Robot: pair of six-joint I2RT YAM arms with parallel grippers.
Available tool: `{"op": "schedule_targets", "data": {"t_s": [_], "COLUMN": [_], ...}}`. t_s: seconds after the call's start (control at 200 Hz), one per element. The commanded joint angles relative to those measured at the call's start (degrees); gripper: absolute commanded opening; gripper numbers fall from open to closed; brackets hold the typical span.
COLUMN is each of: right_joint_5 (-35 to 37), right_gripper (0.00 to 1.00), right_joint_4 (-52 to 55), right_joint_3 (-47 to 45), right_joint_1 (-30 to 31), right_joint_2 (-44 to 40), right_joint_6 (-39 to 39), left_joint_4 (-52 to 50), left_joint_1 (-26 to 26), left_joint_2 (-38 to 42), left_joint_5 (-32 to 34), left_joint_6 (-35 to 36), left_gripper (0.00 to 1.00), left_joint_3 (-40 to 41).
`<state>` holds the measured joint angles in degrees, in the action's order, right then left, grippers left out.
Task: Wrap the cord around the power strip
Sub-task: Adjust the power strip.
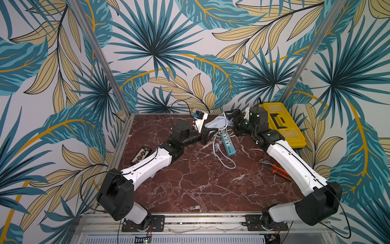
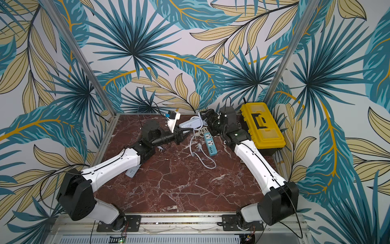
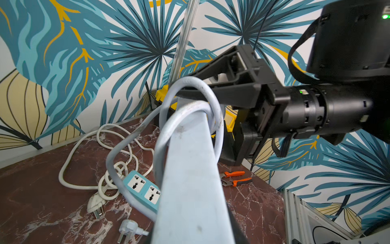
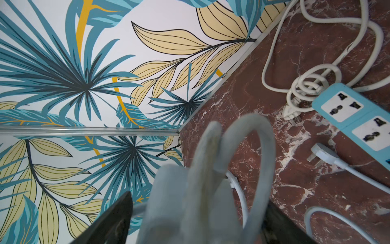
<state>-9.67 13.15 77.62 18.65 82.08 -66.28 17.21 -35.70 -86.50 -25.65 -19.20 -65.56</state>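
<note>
A pale grey power strip (image 1: 215,123) (image 2: 191,122) hangs in the air at the back middle of the table, between both grippers. My left gripper (image 1: 213,131) (image 2: 187,133) is shut on its near end; in the left wrist view the strip's body (image 3: 190,169) runs away from me. Its grey cord (image 3: 211,99) is looped round the far end and trails down to a plug (image 3: 128,228) on the table. My right gripper (image 1: 231,120) (image 4: 200,200) straddles that far end and the loops, its fingers (image 4: 109,219) spread with a gap to the strip.
A teal power strip (image 1: 228,144) (image 2: 210,145) lies under the held one, with a tangled white cord (image 3: 84,147). A yellow toolbox (image 1: 282,124) sits at the back right, behind the right arm. Orange-handled pliers (image 1: 274,169) lie at the right edge. A black tray of small metal pieces lies at the left edge.
</note>
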Motion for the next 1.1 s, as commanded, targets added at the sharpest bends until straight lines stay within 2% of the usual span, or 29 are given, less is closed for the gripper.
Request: {"op": "schedule_targets", "data": {"t_s": [0.0, 0.04, 0.14, 0.19, 0.3, 0.521, 0.621, 0.676, 0.916, 0.981, 1.091], "right_joint_5": [1.6, 2.4, 4.2, 4.4, 3.2, 1.4, 1.3, 1.5, 2.5, 2.5, 2.8], "right_gripper": [0.72, 0.65, 0.44, 0.38, 0.33, 0.29, 0.29, 0.29, 0.32, 0.33, 0.35], "right_joint_4": [-3.7, -2.9, -2.1, -2.3, -3.8, -6.1, -6.1, -6.1, -6.1, -5.9, -5.6], "right_joint_3": [-0.8, -0.4, -0.1, 0.0, 0.0, 0.0, 0.2, 0.3, 2.6, 3.3, 3.5], "right_joint_1": [0.5, 0.5, 0.5, 0.5, 0.6, 2.0, 2.7, 3.0, 4.7, 5.2, 5.7], "right_joint_2": [0.9, 0.8, 0.1, -0.1, -0.4, 0.0, 0.0, 0.1, 1.5, 2.0, 2.2], "right_joint_6": [-1.7, -0.4, 3.4, 5.7, 8.0, 9.4, 9.7, 9.7, 9.9, 10.2, 10.8], "left_joint_4": [5.7, 5.6, 4.9, 4.2, -4.1, -31.9, -40.8, -43.7, -45.2, -45.2, -45.2], "left_joint_1": [-1.0, -1.0, -0.4, 0.9, 3.8, 5.1, 5.1, 5.1, 2.7, 2.6, 2.8], "left_joint_2": [0.7, 0.9, 2.7, 4.0, 5.4, 1.1, -1.7, -3.0, -6.0, -6.4, -6.5], "left_joint_5": [-1.6, -1.7, -2.4, -3.8, -7.6, -13.2, -11.5, -11.2, -11.4, -11.0, -9.8], "left_joint_6": [2.3, 2.3, 1.8, -0.7, -3.5, 2.9, 6.1, 6.9, 6.6, 6.3, 6.1], "left_gripper": [0.00, 0.01, 0.22, 0.30, 0.46, 0.62, 0.62, 0.59, 0.48, 0.43, 0.25], "left_joint_3": [0.0, 0.3, 2.7, 4.0, 2.9, -10.2, -14.5, -16.7, -20.8, -21.4, -22.2]}}
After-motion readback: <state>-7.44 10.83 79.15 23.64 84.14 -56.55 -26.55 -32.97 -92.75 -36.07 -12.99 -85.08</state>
